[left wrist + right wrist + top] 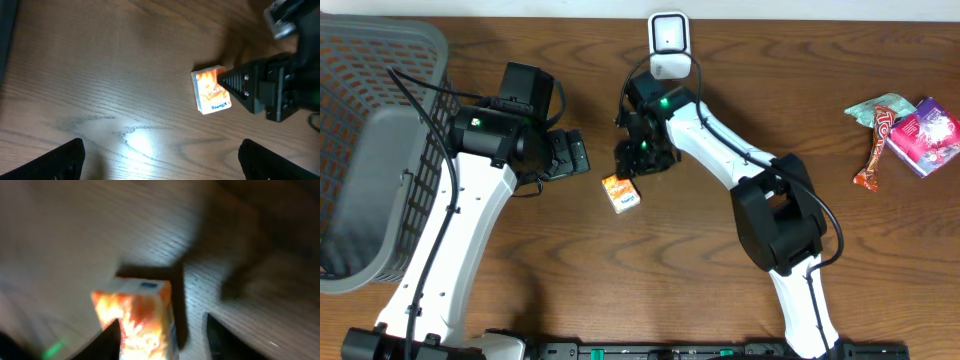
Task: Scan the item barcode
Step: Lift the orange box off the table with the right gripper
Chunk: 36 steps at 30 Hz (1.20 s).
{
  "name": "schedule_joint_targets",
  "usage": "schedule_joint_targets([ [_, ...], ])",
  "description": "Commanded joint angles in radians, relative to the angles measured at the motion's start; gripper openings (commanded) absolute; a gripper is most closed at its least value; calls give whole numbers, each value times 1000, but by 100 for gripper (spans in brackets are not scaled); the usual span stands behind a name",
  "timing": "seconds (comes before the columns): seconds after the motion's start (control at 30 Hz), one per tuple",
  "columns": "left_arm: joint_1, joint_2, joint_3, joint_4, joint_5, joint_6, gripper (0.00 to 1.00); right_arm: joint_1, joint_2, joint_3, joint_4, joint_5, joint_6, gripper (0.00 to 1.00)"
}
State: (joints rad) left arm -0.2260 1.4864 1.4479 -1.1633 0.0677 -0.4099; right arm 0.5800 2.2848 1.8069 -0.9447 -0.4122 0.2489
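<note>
Right pincer (162,327) hangs low over the small orange box (621,192), its fingers (110,340) apart and straddling it. One finger overlaps the box's edge and the other stands off it with a strip of worktop (720,290) showing between. The right arm reaches in from the near right edge, elbow bent, wrist turned downward. The box lies flat on the worktop near the middle, below the white device (669,42). The left pincer (160,165) is spread wide, held above the worktop just left of the box, its arm stretched up from the near left corner beside the grey basket (380,150).
</note>
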Motion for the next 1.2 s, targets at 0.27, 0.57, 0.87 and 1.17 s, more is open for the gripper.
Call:
schedule_joint_targets([
  [0.27,3,7,7,-3,-16,16,98,-27,8,2,-82,236,80,1],
  [0.57,3,7,7,-3,-16,17,98,-77,8,269,-399,466,95,24],
  [0.87,3,7,7,-3,-16,16,98,-67,8,306,-437,383,94,46],
  [1.17,3,7,7,-3,-16,17,98,-93,8,308,-489,353,56,65],
])
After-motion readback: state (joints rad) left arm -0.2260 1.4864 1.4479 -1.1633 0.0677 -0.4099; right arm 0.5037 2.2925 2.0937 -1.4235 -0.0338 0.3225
